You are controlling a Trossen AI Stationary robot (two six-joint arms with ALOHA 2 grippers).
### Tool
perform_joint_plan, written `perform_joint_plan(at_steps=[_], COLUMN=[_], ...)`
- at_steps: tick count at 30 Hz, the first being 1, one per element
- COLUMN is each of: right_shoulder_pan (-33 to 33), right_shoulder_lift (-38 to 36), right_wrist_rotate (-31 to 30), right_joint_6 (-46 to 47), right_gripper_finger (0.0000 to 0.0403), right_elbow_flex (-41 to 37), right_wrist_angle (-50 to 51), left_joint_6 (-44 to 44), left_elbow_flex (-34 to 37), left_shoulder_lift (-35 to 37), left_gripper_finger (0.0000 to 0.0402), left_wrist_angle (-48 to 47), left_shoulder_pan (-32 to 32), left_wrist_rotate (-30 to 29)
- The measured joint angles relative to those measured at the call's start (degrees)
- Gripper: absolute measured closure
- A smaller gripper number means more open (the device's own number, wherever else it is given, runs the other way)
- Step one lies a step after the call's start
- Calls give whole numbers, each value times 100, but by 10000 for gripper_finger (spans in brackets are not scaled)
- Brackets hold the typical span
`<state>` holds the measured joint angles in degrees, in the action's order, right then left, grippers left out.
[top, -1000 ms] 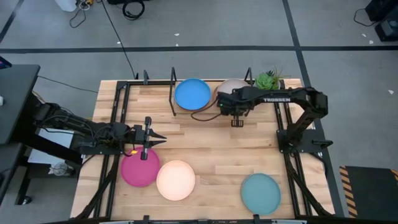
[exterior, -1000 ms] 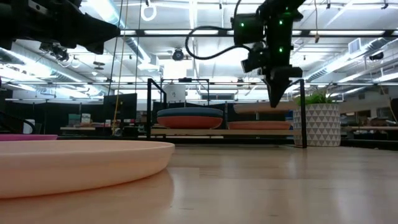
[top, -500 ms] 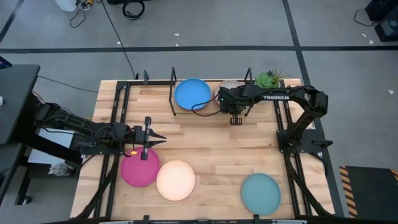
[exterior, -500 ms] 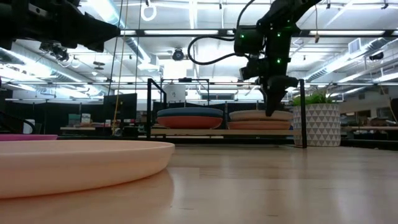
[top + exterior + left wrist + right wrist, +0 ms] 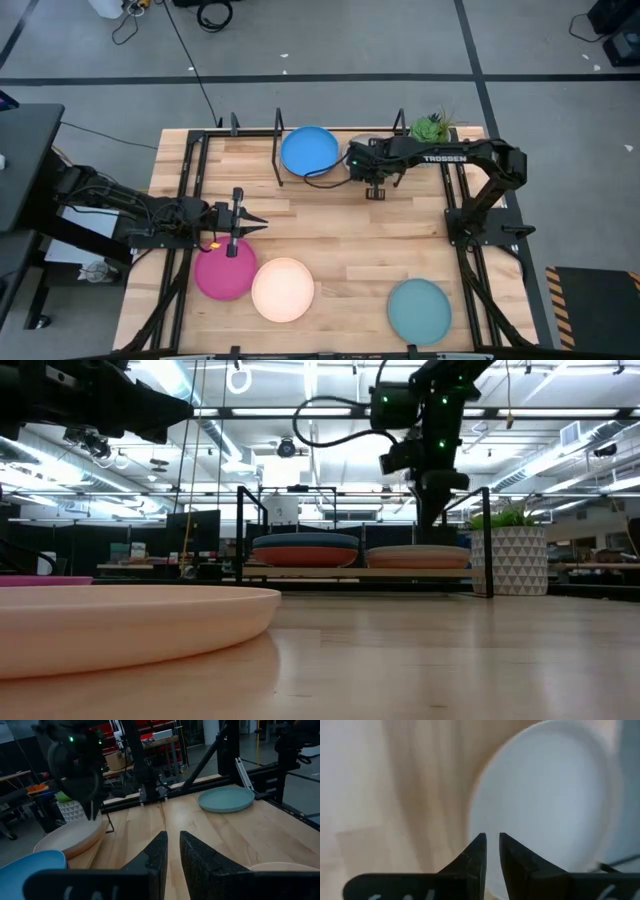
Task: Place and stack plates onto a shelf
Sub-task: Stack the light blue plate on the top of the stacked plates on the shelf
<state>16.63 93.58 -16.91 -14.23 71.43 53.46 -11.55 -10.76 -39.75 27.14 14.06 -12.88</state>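
Nearest, short of the shelf [image 5: 279, 158]: cream plate [image 5: 283, 290], magenta plate [image 5: 222, 275], teal plate [image 5: 419, 310] on the surface [image 5: 340, 240], unstacked. Left gripper [image 5: 258, 224] waiting above magenta, fingers nearly pressed together. On the shelf: blue stack [image 5: 309, 151]; beside it grey plate [image 5: 418, 550], right gripper [image 5: 489, 851] over it, fingers near-shut, holding nothing. Placing apparently done; next, fetch a remaining plate.

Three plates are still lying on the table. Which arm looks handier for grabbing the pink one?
Probably the left. The left gripper hangs right at the magenta plate, near the table's left side. The right gripper is far off at the shelf, over the plate stack there.
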Motion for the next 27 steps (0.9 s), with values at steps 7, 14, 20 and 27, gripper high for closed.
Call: perform_joint_plan(at_steps=[7,14,20,27], right_shoulder_pan=[-291,-1008,-1915,-3016], right_shoulder_lift=[0,0,0,0], right_wrist_rotate=[455,1266,1304,1364], right_joint_6=[818,1984,2832,3963], right_gripper_finger=[345,345,345,344], right_elbow_flex=[157,69,69,68], right_wrist_angle=[57,56,54,257], left_joint_6=[354,1033,1281,1287], left_elbow_flex=[0,0,0,0], left_shoulder_lift=[0,0,0,0], left_gripper_finger=[345,345,345,345], left_wrist_angle=[0,-2,-2,-2], left_shoulder_pan=[-1,-1,-1,-2], left_wrist_rotate=[0,0,0,0])
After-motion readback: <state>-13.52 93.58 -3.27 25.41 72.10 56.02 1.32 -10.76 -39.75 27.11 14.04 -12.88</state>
